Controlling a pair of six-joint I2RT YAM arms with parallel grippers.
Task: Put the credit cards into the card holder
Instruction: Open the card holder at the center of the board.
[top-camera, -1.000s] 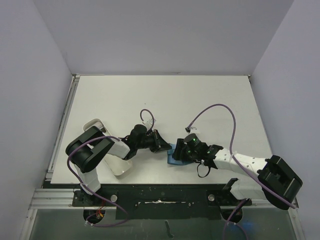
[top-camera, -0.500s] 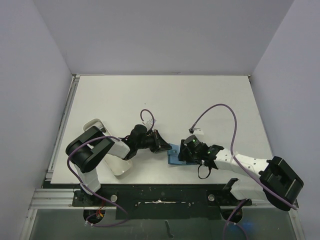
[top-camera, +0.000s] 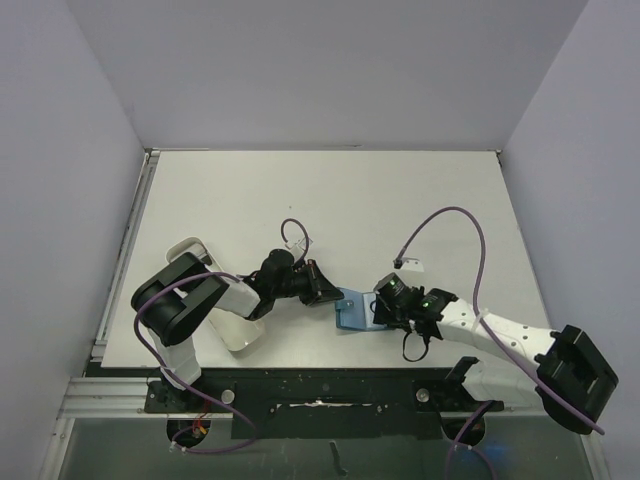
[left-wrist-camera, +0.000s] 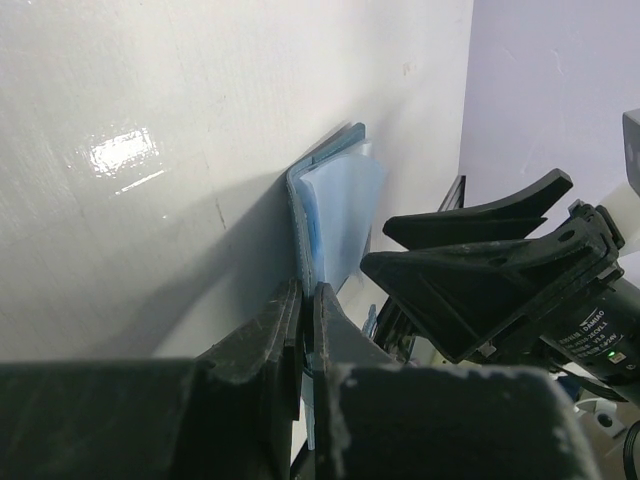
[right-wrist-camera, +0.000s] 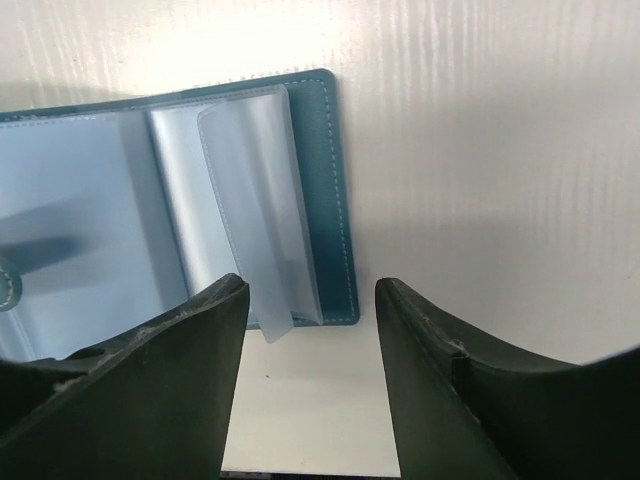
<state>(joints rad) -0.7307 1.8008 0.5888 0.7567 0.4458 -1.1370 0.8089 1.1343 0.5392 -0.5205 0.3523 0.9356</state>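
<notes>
Tray (top-camera: 190, 248), white, oblong and round-cornered, sits at the left of the smooth white table (top-camera: 400, 200); to its right the left gripper (top-camera: 335, 293) has its black fingers pinched on an edge of the holder (top-camera: 352, 312). Teal stitched leather with glossy clear sleeves (right-wrist-camera: 250, 200), the holder lies open near the table's front edge, between both grippers. At its far side hangs the right gripper (top-camera: 380, 312), curved black fingers half open.

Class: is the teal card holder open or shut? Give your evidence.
Open. The card holder lies spread on the table, its clear sleeves exposed and fanned.
</notes>
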